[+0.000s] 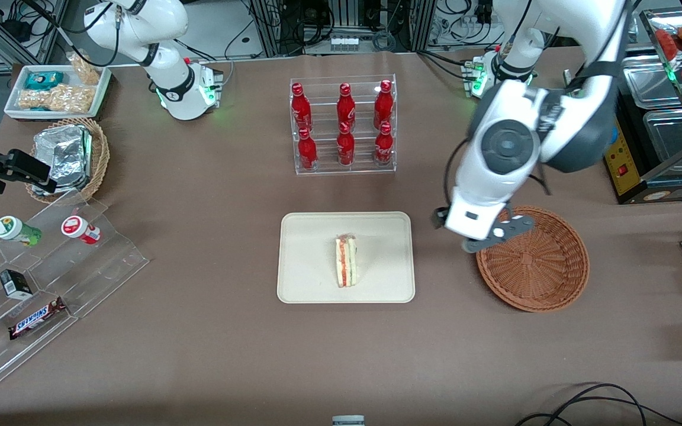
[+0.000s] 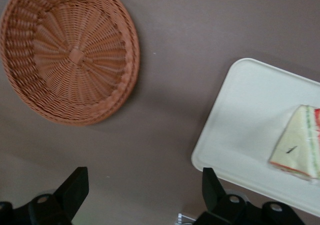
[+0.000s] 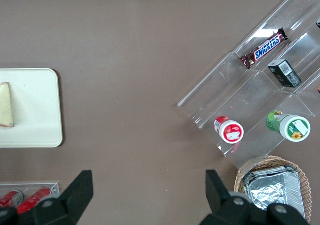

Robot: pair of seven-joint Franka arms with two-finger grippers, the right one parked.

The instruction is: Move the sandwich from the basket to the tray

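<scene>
I am seeing the sandwich [image 1: 347,261] lying on the tray [image 1: 305,284], near the tray's middle, standing on one cut face so the red and green filling layers are facing the front camera; I am reading the task as essentially done. The tray is sitting around the middle of the tabletop, nearer the front edge than the rack [image 1: 344,165] of red bottles [image 1: 345,106]. The basket [image 1: 560,284] is lying beside the tray toward the working arm's end of the table, and it is holding nothing now. My gripper [image 2: 145,195] is hanging above the bare table between tray and basket, close to the basket's rim, with its fingers spread apart and nothing between them, which suits an arm that is done with the sandwich. I am judging the spot sound: the sandwich is well clear of every rim, so it is not likely to slide off. Counting, I am finding one sandwich, one tray, one reddish basket and six bottles in two rows of three. Toward the parked arm's end, a lighter basket [image 1: 99,155] is holding foil packets [image 1: 63,157], probably two, though their folds are making the count uncertain. A stepped clear stand [image 1: 98,260] there is carrying two small tubs [image 1: 80,229] and one Snickers bar [image 1: 36,319].
</scene>
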